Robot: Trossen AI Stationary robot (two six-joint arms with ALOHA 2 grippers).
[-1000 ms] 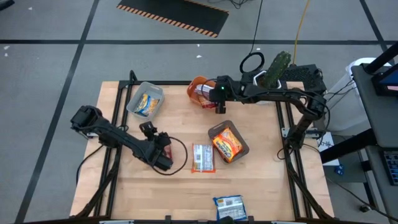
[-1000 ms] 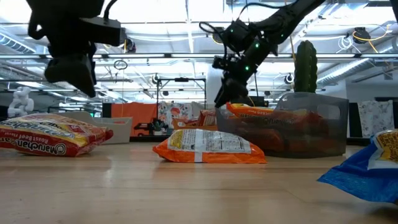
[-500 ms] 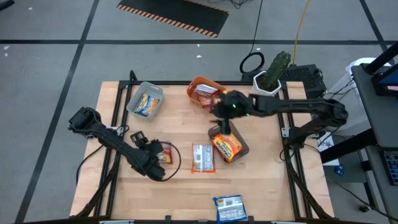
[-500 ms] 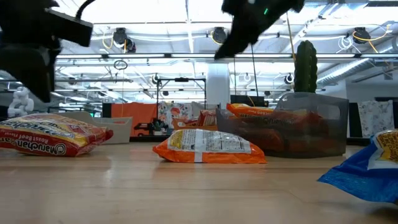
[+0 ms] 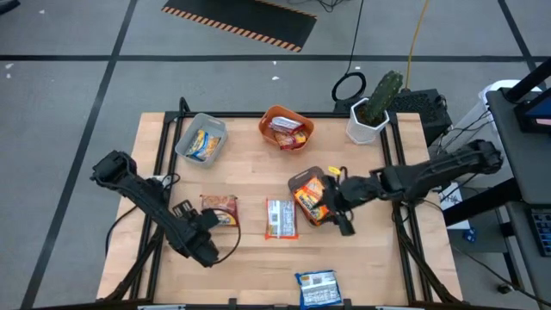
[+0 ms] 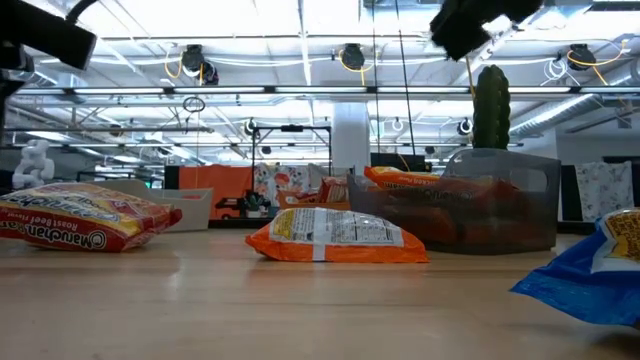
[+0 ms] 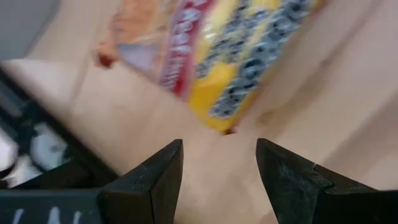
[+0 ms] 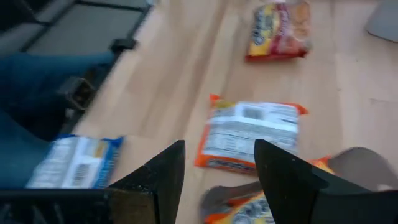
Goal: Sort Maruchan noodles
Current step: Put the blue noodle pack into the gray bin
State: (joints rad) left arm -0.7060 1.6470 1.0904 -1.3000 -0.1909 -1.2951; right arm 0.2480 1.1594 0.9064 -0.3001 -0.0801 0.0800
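Observation:
My left gripper [image 5: 207, 229] is open and hovers just on the near side of a red-and-yellow Maruchan packet [image 5: 219, 209] that lies flat on the table; the left wrist view shows that packet [image 7: 217, 56] beyond the fingers. My right gripper [image 5: 334, 207] is open beside the right rim of a grey tray [image 5: 297, 179], which holds an orange packet [image 5: 314, 198]. Another orange packet [image 5: 281, 218] lies label-side up mid-table, also seen in the right wrist view [image 8: 252, 134]. A blue packet [image 5: 317, 288] lies at the near edge.
A grey tray [image 5: 185, 146] at the far left holds a yellow-and-blue packet [image 5: 203, 142]. An orange tray [image 5: 297, 116] at the far edge holds red-and-white packets [image 5: 284, 129]. A potted cactus [image 5: 372, 108] stands at the far right corner. Bare wood lies between the trays.
My right gripper has swung from the orange tray at the far edge toward the near edge, ending beside the grey tray's right rim. My left gripper has drawn back toward the near-left, uncovering the red-and-yellow packet, which has stayed on the table.

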